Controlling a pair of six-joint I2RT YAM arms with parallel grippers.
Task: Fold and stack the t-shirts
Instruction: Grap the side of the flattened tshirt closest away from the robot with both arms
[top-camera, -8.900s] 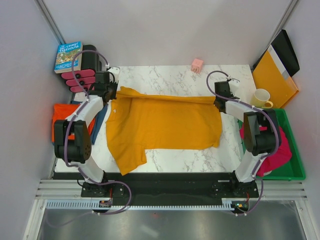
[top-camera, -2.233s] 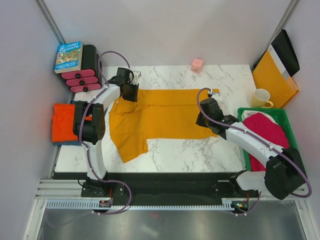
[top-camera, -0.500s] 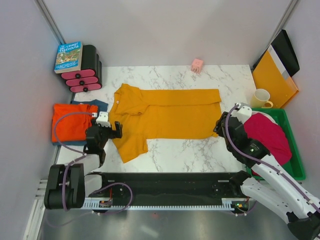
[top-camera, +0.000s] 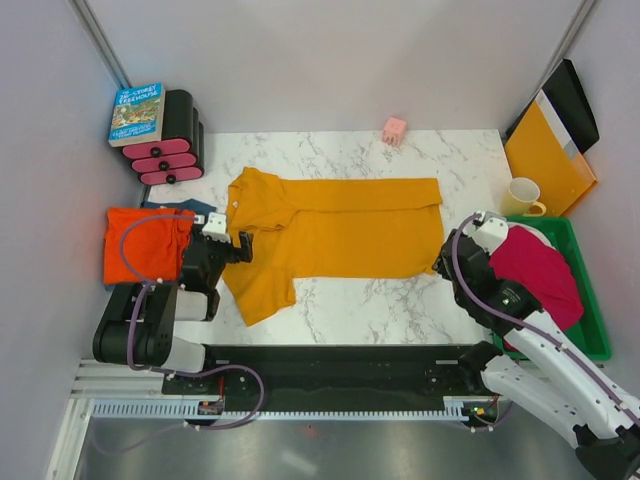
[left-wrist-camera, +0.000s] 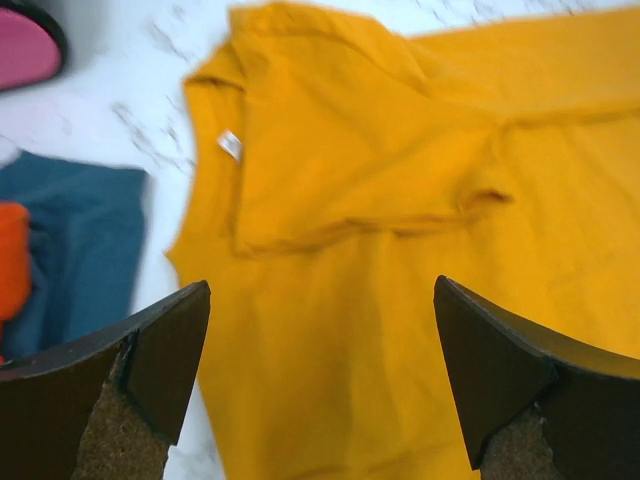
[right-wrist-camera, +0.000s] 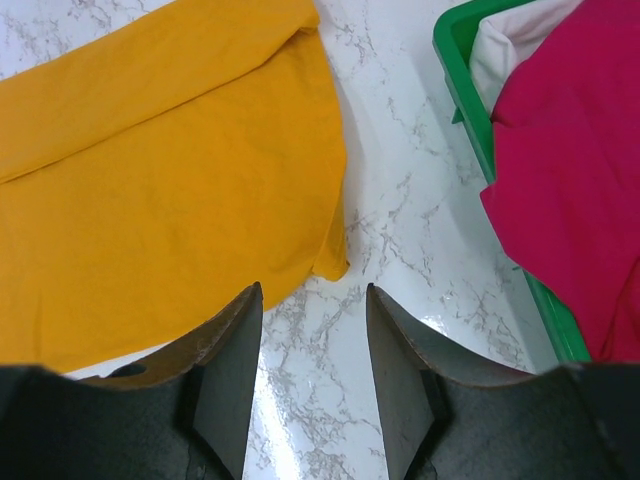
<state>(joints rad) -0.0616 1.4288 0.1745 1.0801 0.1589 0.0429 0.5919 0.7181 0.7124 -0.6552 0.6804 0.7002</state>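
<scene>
We find L gripper (left-wrist-camera: 318, 300) jaws at widest, empty, over the yellow t-shirt (top-camera: 340, 225) near its collar. R gripper (right-wrist-camera: 312, 300) is part open, empty, above bare marble table (right-wrist-camera: 400, 210) btwn the shirt's hem corner and green bin (right-wrist-camera: 462, 70).

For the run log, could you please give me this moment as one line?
yellow shirt: flat on table, unheld | left gripper: open, by collar | right gripper: open, by hem corner | pink shirt: in bin

The mustard-yellow t-shirt (top-camera: 340, 225) lies spread on the marble table (top-camera: 400, 305) between the left pincer (top-camera: 238, 246) and right pincer (top-camera: 446, 262).
</scene>
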